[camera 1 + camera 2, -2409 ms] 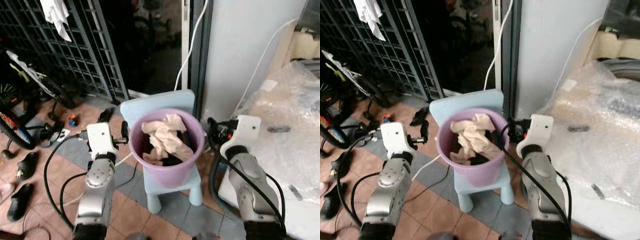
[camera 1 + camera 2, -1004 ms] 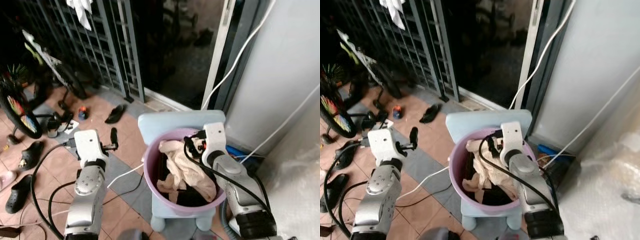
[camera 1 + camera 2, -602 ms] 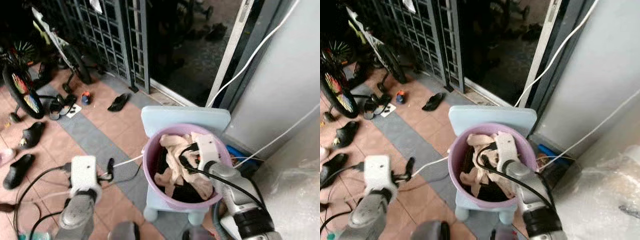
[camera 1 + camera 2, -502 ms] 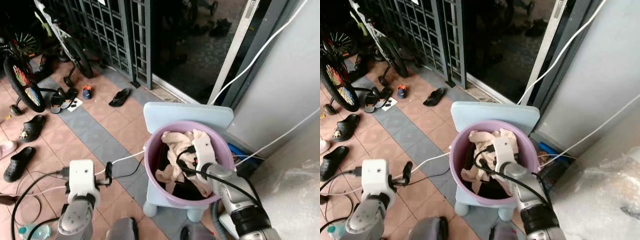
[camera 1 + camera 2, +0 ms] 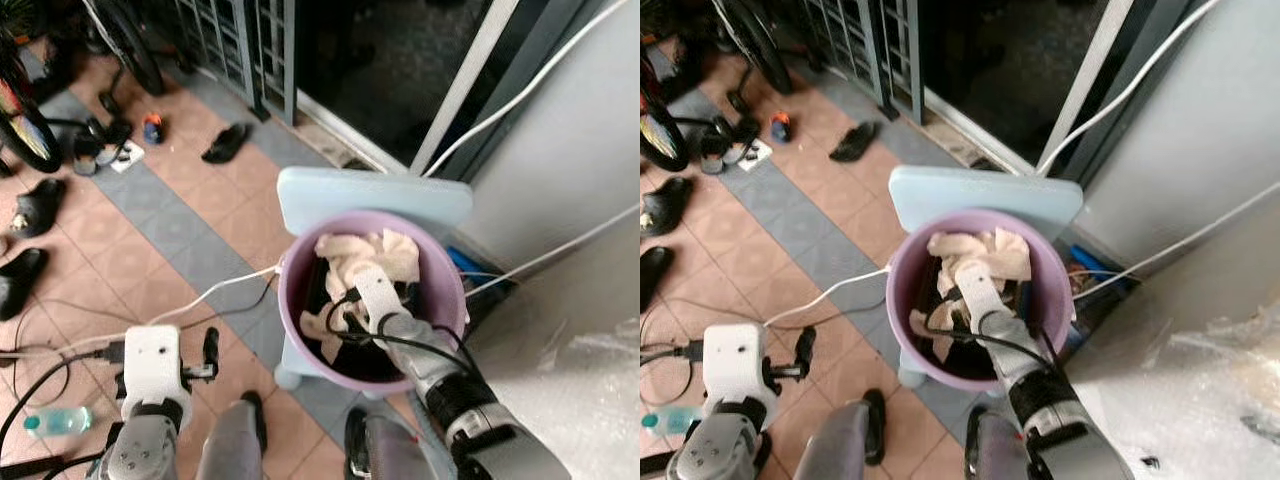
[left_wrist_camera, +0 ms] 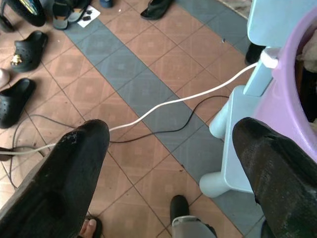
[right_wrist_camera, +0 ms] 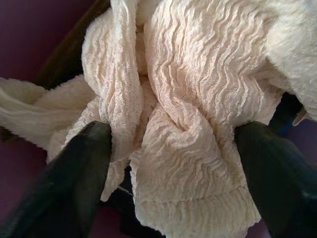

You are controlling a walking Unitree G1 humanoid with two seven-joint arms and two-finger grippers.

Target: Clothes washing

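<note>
A purple bucket (image 5: 285,283) stands on a light blue stool (image 5: 372,194) and holds a crumpled cream cloth (image 5: 368,252) over darker clothes. My right arm reaches down into the bucket. In the right wrist view my right gripper (image 7: 174,134) is open, its black fingers (image 7: 89,168) on either side of a bunch of the cream cloth (image 7: 188,99), pressed close against it. My left gripper (image 6: 171,129) is open and holds nothing. It hangs low over the tiled floor, to the left of the stool.
A white cable (image 5: 215,293) and a black one trail across the floor tiles to the bucket. Sandals (image 5: 226,143), bicycle wheels (image 5: 20,125) and a metal gate (image 5: 240,40) lie to the left and behind. A plastic bottle (image 5: 58,421) lies near my feet. White wall and plastic wrap stand on the right.
The camera has tilted downward. My right gripper has gone deeper into the bucket, onto the cream cloth. My left arm has sunk lower beside the stool.
</note>
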